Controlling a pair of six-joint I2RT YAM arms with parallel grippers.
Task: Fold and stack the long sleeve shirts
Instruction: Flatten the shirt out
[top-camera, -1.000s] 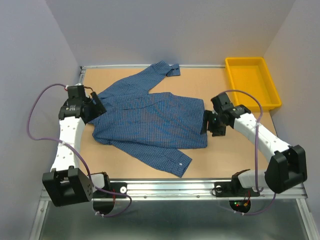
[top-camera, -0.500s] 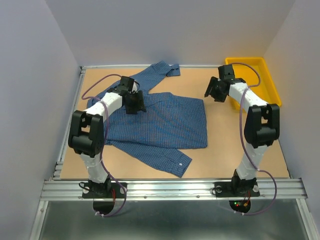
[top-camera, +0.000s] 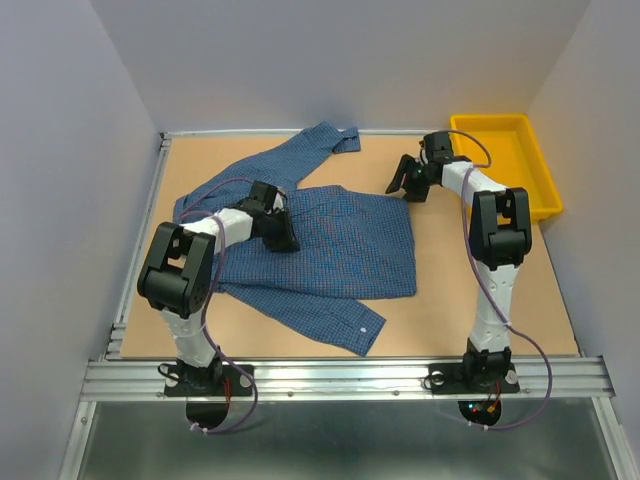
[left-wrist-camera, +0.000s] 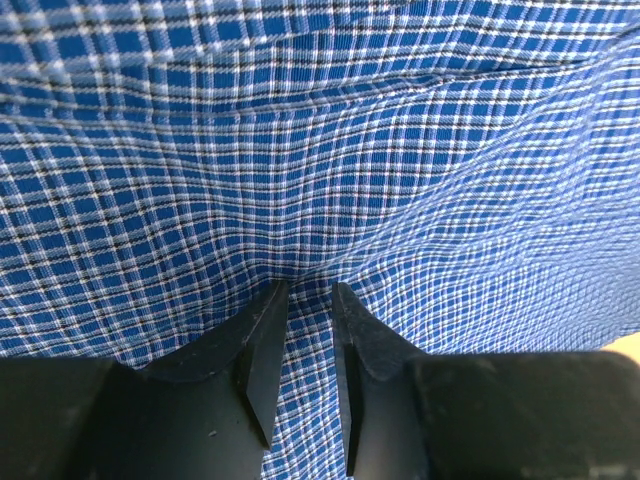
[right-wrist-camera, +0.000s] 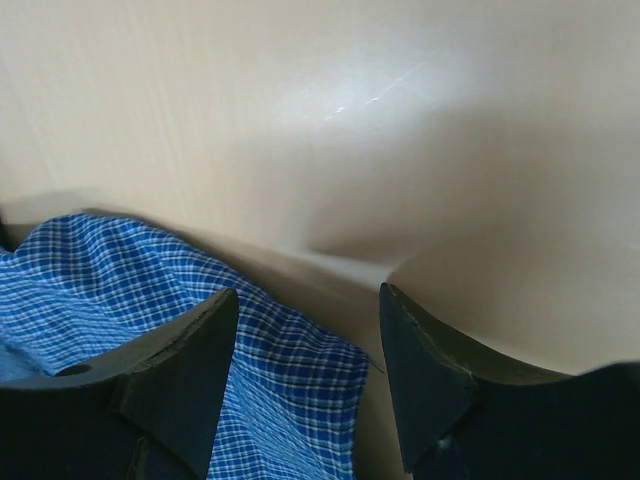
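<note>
The long sleeve shirt (top-camera: 335, 240), blue check cloth, lies spread flat on the table. One sleeve (top-camera: 320, 140) reaches toward the back edge and the other sleeve (top-camera: 335, 318) lies toward the front. My left gripper (top-camera: 283, 238) is pressed down on the shirt's chest. In the left wrist view its jaws (left-wrist-camera: 308, 290) stand narrow, pinching a ridge of the shirt (left-wrist-camera: 320, 150), and creases run out from the tips. My right gripper (top-camera: 400, 188) is open at the shirt's far right corner. That corner (right-wrist-camera: 330, 360) lies between the wide fingers of my right gripper (right-wrist-camera: 308, 300).
A yellow bin (top-camera: 540, 175) stands at the back right, just behind the right arm. The bare wooden table (top-camera: 480, 270) stretches right of the shirt. Grey walls close in the back and both sides.
The left arm swung from the shirt's left edge onto its chest and its jaws narrowed on the cloth. The right arm moved from the right hem to the shirt's far right corner.
</note>
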